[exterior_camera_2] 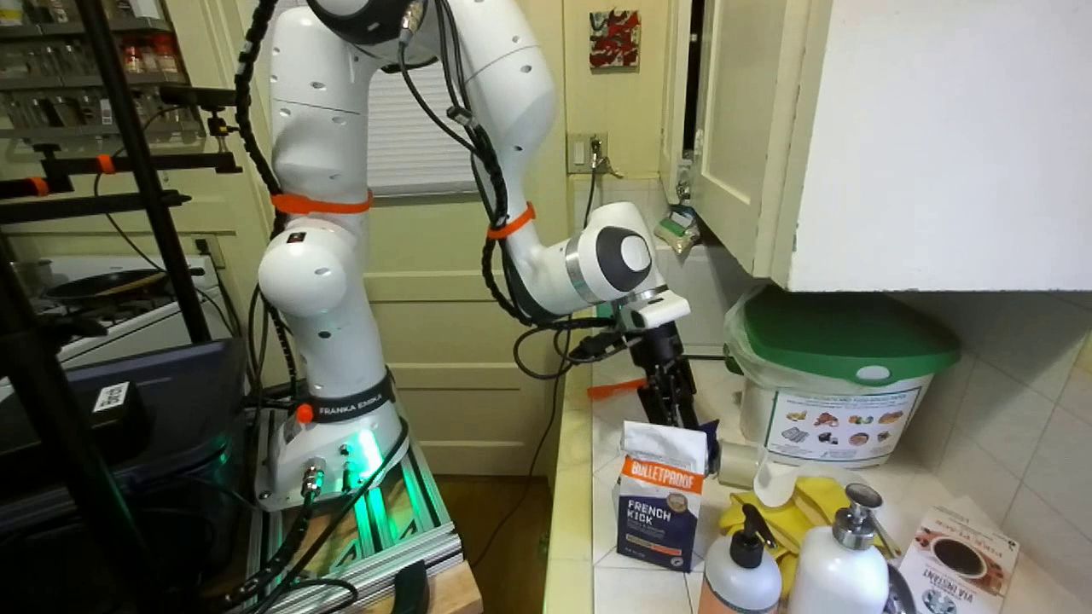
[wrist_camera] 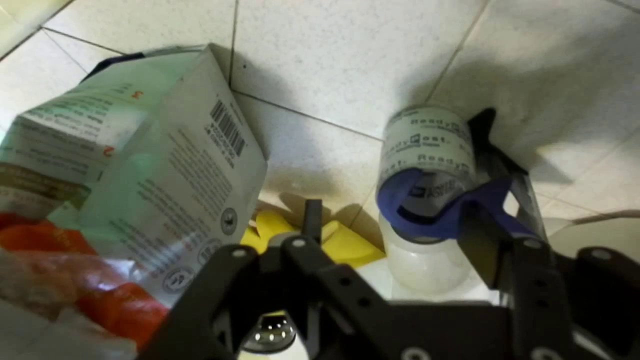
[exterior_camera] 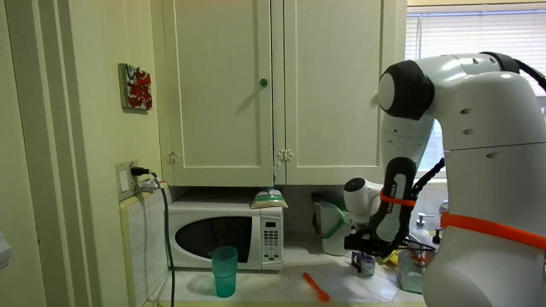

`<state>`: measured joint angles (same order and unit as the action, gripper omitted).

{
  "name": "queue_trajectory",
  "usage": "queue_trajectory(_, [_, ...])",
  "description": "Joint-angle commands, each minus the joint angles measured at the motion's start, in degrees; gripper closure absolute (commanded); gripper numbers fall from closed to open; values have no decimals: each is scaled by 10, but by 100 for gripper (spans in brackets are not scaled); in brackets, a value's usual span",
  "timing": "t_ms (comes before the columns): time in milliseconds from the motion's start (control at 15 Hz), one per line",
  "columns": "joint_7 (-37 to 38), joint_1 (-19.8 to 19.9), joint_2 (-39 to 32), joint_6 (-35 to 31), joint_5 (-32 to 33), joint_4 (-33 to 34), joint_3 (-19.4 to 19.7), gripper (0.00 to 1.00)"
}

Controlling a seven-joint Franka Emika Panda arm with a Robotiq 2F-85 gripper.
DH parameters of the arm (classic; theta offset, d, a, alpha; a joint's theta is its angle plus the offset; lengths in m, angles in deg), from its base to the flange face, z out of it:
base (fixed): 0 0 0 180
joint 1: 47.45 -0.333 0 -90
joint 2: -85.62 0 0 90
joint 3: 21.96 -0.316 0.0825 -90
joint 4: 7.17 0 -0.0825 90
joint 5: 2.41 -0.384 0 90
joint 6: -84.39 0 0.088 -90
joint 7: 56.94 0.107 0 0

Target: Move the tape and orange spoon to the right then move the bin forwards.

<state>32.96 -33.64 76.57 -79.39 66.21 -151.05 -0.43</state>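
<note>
Gripper (wrist_camera: 395, 230) jaws stand spread wide in the wrist view, the two fingers (wrist_camera: 314, 220) well apart, with the tape (wrist_camera: 425, 145) in its blue dispenser (wrist_camera: 445, 225) showing between them. Space shows between the tape and the finger at that view's left; the finger at its right overlaps the dispenser's arm, and whether those two touch I cannot tell. In an exterior view the gripper points down, slightly tilted, its tips hidden behind an upright Bulletproof bag (exterior_camera_2: 661, 512). The tape sits on the tiled counter (wrist_camera: 320, 55), in front of the bin (exterior_camera: 335, 230) as seen in an exterior view. That bin, pale with a green top, stands upright near the tiled wall (exterior_camera_2: 981, 384), beside the microwave (exterior_camera: 213, 238). In both exterior views the orange spoon (exterior_camera: 313, 283) lies on the counter close to its front edge; in an exterior view it shows between the teal cup (exterior_camera: 225, 273) and the tape.
</note>
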Motion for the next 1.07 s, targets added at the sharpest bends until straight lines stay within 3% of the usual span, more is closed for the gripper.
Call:
queue_trajectory(0, [50,-20,91,21,85,-51,1,1])
queue_trajectory(267, [33,-45,115,2,77,-56,-37,0])
queue_trajectory(533, [19,-79,90,-4,65,-31,-80,0])
queue_trajectory(1000, [-94,-117,55,-11,-2,-15,-135,0])
